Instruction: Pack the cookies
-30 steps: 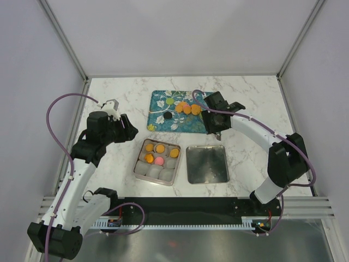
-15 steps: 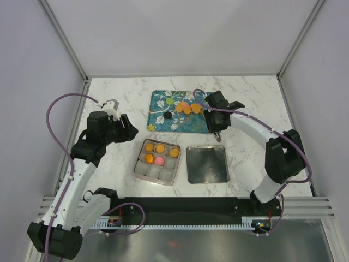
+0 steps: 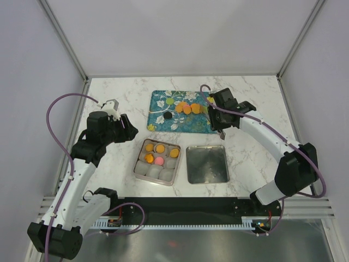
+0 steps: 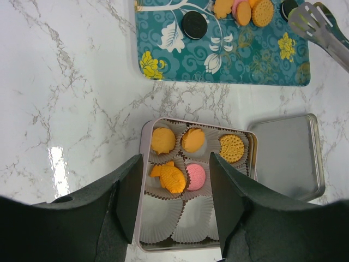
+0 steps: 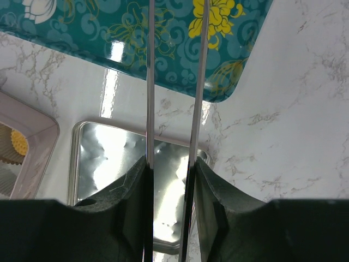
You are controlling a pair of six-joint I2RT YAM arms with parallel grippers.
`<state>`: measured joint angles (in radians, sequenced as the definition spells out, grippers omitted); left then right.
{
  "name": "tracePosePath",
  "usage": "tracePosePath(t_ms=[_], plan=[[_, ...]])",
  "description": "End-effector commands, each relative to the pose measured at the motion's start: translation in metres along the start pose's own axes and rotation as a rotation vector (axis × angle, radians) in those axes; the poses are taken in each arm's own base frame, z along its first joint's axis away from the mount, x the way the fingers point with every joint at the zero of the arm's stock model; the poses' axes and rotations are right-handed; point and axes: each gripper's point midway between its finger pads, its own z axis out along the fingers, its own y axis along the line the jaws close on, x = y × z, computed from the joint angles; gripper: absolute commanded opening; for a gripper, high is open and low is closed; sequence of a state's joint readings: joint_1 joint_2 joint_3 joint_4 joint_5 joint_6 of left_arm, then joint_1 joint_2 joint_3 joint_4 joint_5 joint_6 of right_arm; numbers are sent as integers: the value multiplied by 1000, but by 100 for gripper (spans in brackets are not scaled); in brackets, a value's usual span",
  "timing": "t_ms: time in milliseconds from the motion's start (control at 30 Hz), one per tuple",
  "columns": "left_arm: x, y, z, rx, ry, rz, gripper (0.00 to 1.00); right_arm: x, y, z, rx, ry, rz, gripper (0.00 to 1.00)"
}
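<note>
Several cookies, mostly orange [image 3: 187, 108] plus one black [image 3: 168, 116], lie on the teal tray [image 3: 163, 124]. In the left wrist view, orange cookies [image 4: 163, 140] and a pink one [image 4: 195, 176] sit in paper cups in the tin box [image 4: 196, 123]. My left gripper [image 4: 175, 164] is open and empty above the table, behind and to the left of the tin box. My right gripper [image 5: 170, 164] is shut on metal tongs [image 5: 149, 82]. The tongs' arms stand apart and reach over the tray's corner [image 5: 163, 33]. Their tips [image 4: 311, 22] hold a black-and-green cookie and hover to the right of the tray's cookies.
The tin's silver lid [image 3: 206, 164] lies open side up to the right of the tin box [image 3: 157, 161]. White enclosure walls stand close on the left, right and back. Purple cables loop from both arms.
My right arm has swung its elbow out to the right and the wrist has risen slightly at the tray's right end. The left arm has not moved.
</note>
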<state>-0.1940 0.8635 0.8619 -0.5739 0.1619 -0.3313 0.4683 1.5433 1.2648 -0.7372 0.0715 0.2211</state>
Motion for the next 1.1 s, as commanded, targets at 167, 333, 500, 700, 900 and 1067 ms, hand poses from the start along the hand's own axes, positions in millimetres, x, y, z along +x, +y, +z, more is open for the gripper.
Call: tracePosePath(t_ms=[167,333,500,700,900,1067], plan=[[-5,-5,0,21,-20,6,60,-12,30,-45,-105,-91,-22,35],[-5,-4,1,17,-20,6,60,2,84,-70,-184,-101,-133,35],[-5,-3,0,15,-22,8,60,32,135,-95,-288,-83,-251,35],[-5,-3,1,14,-20,6,60,83,168,-107,-358,-13,-342,35],[-5,-3,1,15,-22,6,60,116,179,-107,-374,38,-376,35],[-5,-3,0,12,-23,8,60,134,180,-109,-384,65,-394,35]])
